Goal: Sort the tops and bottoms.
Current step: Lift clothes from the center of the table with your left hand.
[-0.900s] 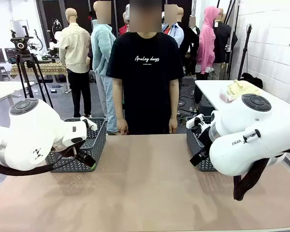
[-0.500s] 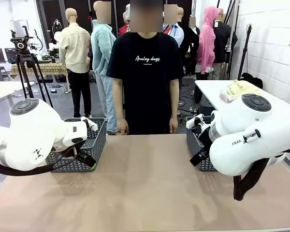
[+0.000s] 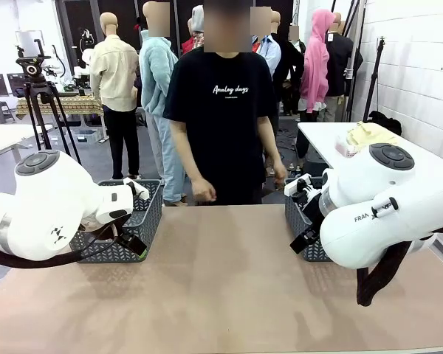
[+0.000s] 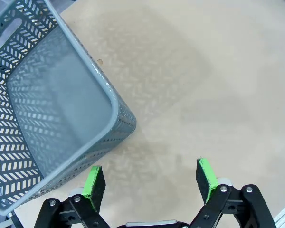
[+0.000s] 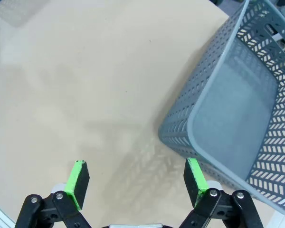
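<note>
Two grey mesh baskets, the left basket (image 3: pixel 146 214) and the right basket (image 3: pixel 292 215), flank the tabletop (image 3: pixel 229 280). The left claw (image 4: pixel 149 175) and right claw (image 5: pixel 136 172) each hang beside one, spread wide and holding nothing. Sorting looks not yet begun: the one likely garment, a pale yellow cloth (image 3: pixel 368 135), lies heaped on a white side table behind the right arm, so the next move calls for a garment laid within reach, perhaps by the person's hand (image 3: pixel 203 192).
</note>
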Controlling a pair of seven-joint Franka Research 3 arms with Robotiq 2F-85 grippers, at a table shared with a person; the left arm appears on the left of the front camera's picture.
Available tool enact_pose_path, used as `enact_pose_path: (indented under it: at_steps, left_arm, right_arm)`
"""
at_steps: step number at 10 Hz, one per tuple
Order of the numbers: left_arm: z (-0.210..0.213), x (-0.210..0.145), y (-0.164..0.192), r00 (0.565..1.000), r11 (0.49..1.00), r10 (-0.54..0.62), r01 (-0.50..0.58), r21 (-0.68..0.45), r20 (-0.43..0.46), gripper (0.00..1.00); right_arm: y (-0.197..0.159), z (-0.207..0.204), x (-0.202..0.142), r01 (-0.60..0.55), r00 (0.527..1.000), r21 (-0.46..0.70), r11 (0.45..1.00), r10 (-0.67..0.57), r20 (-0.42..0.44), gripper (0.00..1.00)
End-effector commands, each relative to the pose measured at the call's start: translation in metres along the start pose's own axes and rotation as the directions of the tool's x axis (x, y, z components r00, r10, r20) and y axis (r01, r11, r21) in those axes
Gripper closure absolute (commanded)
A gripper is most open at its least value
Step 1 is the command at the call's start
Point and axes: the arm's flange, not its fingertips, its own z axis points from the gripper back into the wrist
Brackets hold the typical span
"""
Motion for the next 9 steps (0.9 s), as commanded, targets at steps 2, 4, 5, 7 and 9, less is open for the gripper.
enact_pose_path:
  at_steps: [2, 4, 5, 7, 9]
  left_arm:
    - [0.0030, 0.0004, 0.0018, 1.000, 1.000, 0.004, -0.004, 0.002, 0.007, 0.00]
    - [0.0030, 0.0004, 0.0018, 1.000, 1.000, 0.004, -0.004, 0.002, 0.007, 0.00]
    - [0.0030, 0.0004, 0.0018, 1.000, 1.000, 0.004, -0.004, 0.002, 0.007, 0.00]
    - [0.0030, 0.0004, 0.0018, 1.000, 1.000, 0.004, -0.004, 0.002, 0.007, 0.00]
    - [0.0030, 0.0004, 0.0018, 1.000, 1.000, 0.004, -0.004, 0.002, 0.007, 0.00]
  right_arm:
    - [-0.0003, 0.0007, 0.0006, 0.000, 1.000, -0.001, 1.000, 0.000, 0.004, 0.00]
    - [-0.0003, 0.0007, 0.0006, 0.000, 1.000, -0.001, 1.000, 0.000, 0.004, 0.00]
    - [-0.0003, 0.0007, 0.0006, 0.000, 1.000, -0.001, 1.000, 0.000, 0.004, 0.00]
    - [-0.0003, 0.0007, 0.0006, 0.000, 1.000, -0.001, 1.000, 0.000, 0.004, 0.00]
    - [-0.0003, 0.0007, 0.0006, 0.000, 1.000, -0.001, 1.000, 0.000, 0.004, 0.00]
